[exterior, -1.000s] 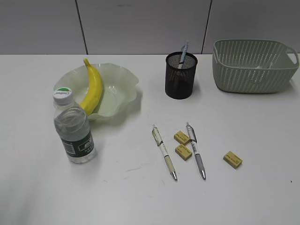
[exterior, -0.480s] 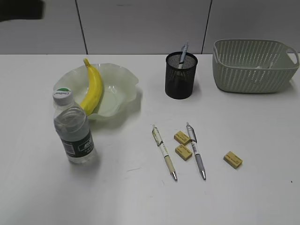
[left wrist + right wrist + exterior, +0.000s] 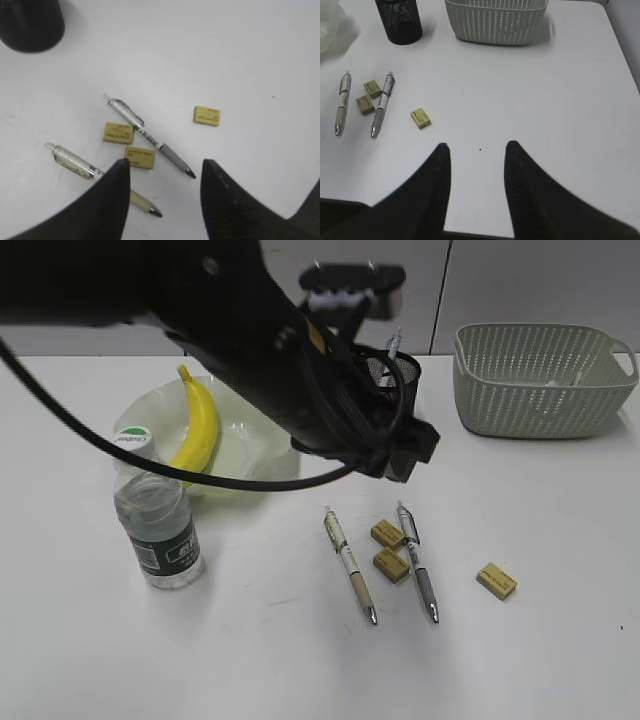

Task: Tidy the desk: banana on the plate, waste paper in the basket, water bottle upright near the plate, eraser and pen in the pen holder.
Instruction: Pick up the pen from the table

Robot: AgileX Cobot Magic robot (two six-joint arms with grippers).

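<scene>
The banana [image 3: 200, 425] lies in the plate [image 3: 262, 455]. The water bottle [image 3: 155, 515] stands upright just beside the plate. The left arm [image 3: 290, 350] reaches across the desk [image 3: 560, 640] above two pens [image 3: 150, 139] and three erasers [image 3: 207, 115]. The left gripper [image 3: 165, 172] has its fingers apart, holding nothing. The right gripper [image 3: 475, 150] likewise has its fingers apart and empty. The pen holder [image 3: 399, 20] contains one pen, beside the basket [image 3: 495, 22].

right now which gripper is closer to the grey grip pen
Left. The left gripper hangs open right above the grey-grip pen; the right gripper sits back near the desk edge, with that pen far off to its left.
</scene>
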